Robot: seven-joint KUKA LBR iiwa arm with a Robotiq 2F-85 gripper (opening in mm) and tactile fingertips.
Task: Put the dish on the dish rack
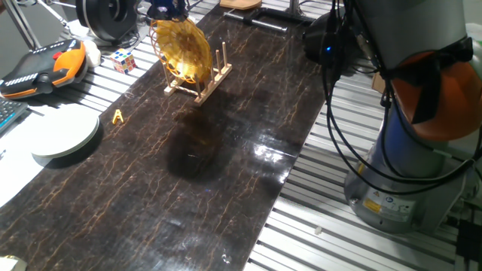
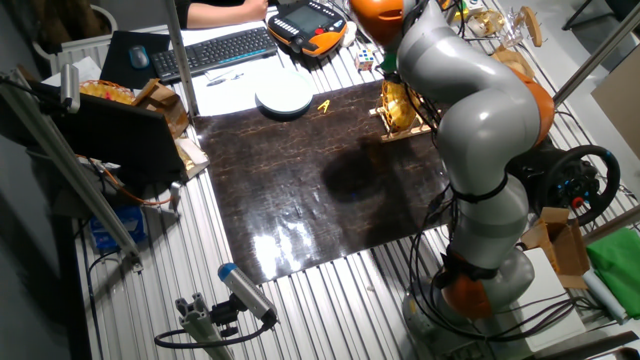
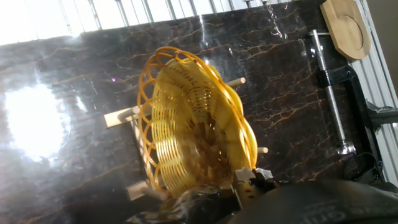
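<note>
I have the golden-yellow woven wicker dish (image 1: 182, 48) standing on edge among the pegs of the small light-wood dish rack (image 1: 203, 84); placement looks nearly done; my gripper (image 1: 167, 10) sits at its top rim, jaws shut on it; next I'd release and lift straight up.

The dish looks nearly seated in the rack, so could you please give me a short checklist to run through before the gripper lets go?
1. The dish stands on edge within the dish rack: ok, upright with a slight tilt.
2. The pegs flank the dish on both sides: ok in the hand view, where pegs show past each rim.
3. The lower rim rests on the slatted base: cannot tell, hidden by the weave.
4. The gripper sits at the top rim: ok, with its jaws shut on it.
5. The rack is flat on the dark mat: ok.
</note>
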